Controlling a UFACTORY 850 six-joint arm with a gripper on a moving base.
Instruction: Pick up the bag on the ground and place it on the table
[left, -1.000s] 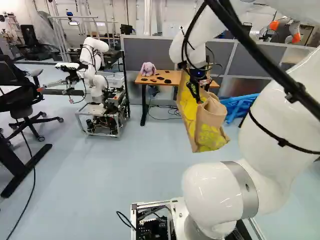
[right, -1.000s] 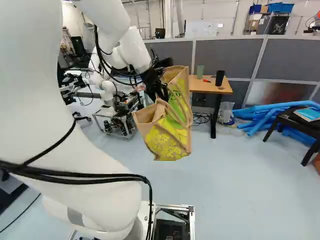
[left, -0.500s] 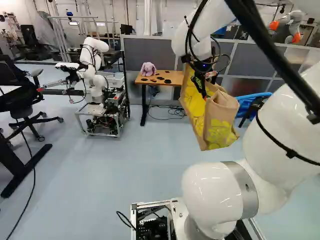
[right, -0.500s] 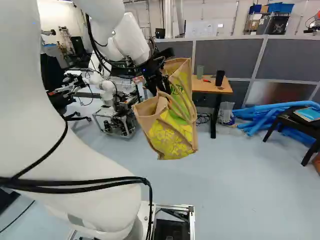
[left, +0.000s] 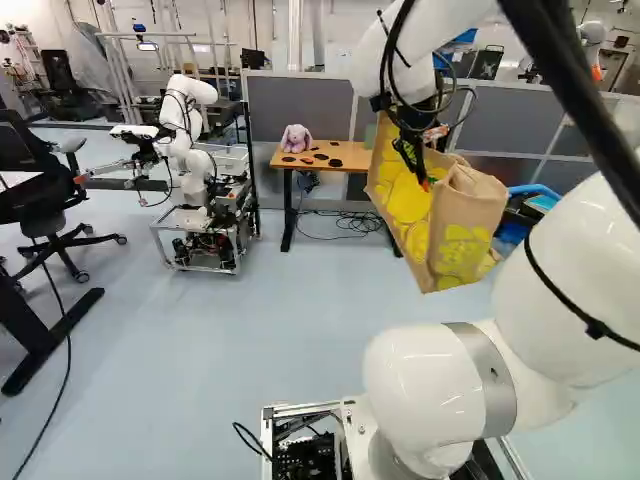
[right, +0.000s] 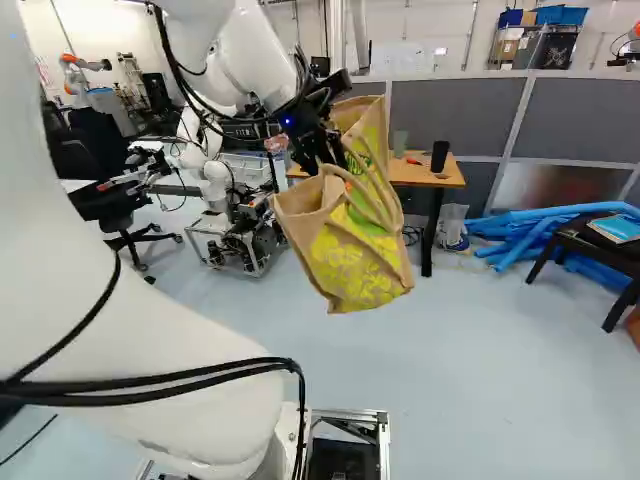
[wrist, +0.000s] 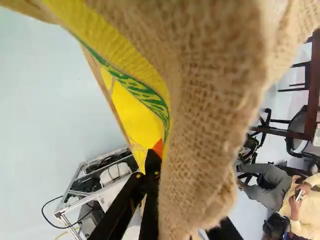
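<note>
Up in the air, my gripper (left: 424, 176) is shut on the brown and yellow bag (left: 466, 222), in front of and above floor level. In the right base view the gripper (right: 328, 158) is at the top edge of the bag (right: 362, 250), which hangs tilted below it. The wrist view has coarse brown cloth of the bag (wrist: 210, 100) filling much of the space ahead of the gripper (wrist: 154, 162) and hiding part of its fingers. Behind the bag stands the wooden table (left: 345, 152), its right part visible in the right base view (right: 452, 178).
A plush rabbit (left: 297, 139) and small dark items lie on the table, with a black cup (right: 440, 156) and a green cup (right: 400, 141). Another robot (left: 190, 135) stands on a cart to the left. Blue tubes (right: 530, 228) and a black seat (right: 590, 240) are at the right.
The arm has swung to the right with the bag in its gripper, and the bag's bottom is slightly higher in both base views. The base has not moved.
</note>
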